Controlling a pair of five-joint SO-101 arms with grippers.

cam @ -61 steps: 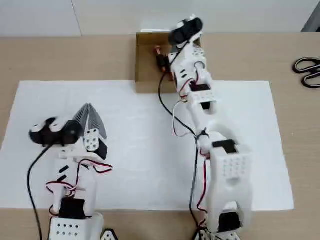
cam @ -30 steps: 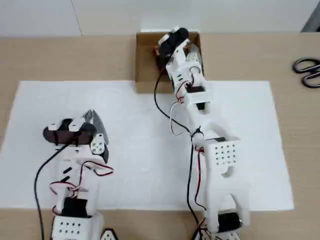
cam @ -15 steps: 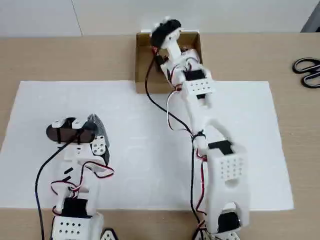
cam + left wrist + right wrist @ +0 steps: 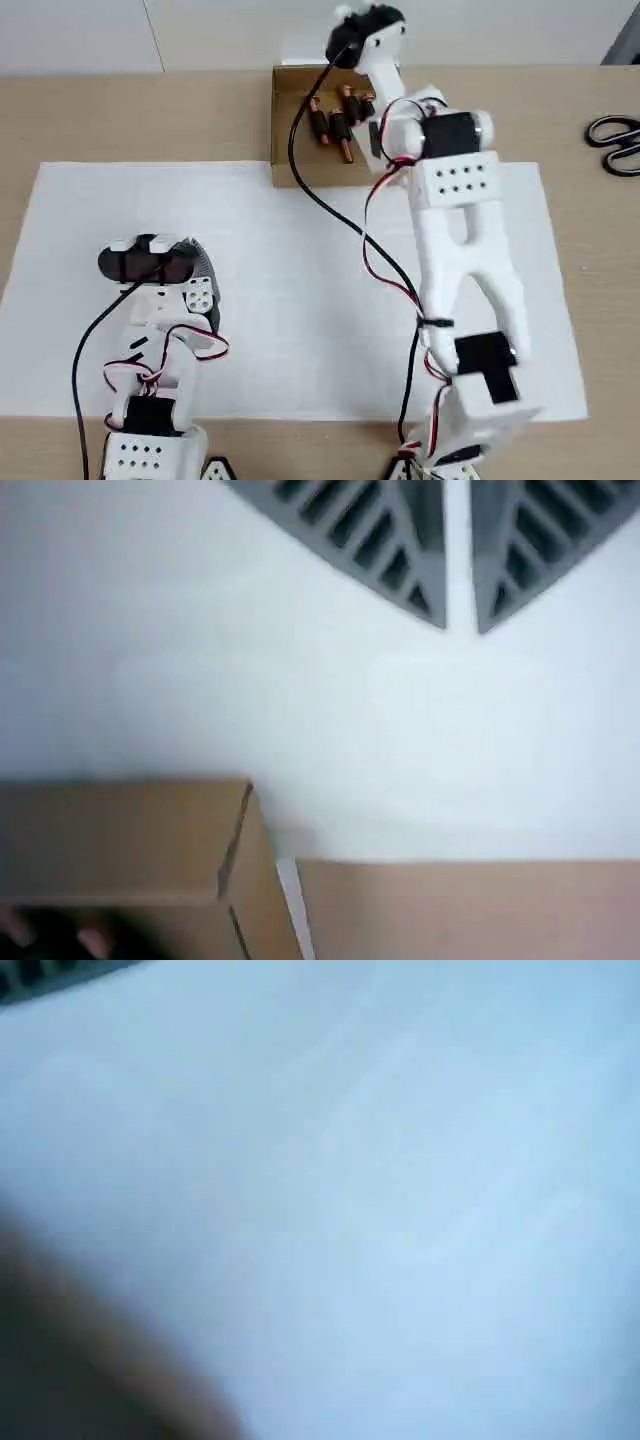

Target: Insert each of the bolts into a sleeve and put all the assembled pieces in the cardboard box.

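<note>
From the high view, the pieces (image 4: 335,115) lie together in the box (image 4: 285,150), where the task wants them, beside your right arm's (image 4: 455,200) wrist; you cannot tell the right pincer's state.

From the left wrist, the left pincer (image 4: 462,620) is slightly open and empty, with the box well ahead of it, so it is likely parked clear.

The right wrist view is too blurred to tell.
</note>
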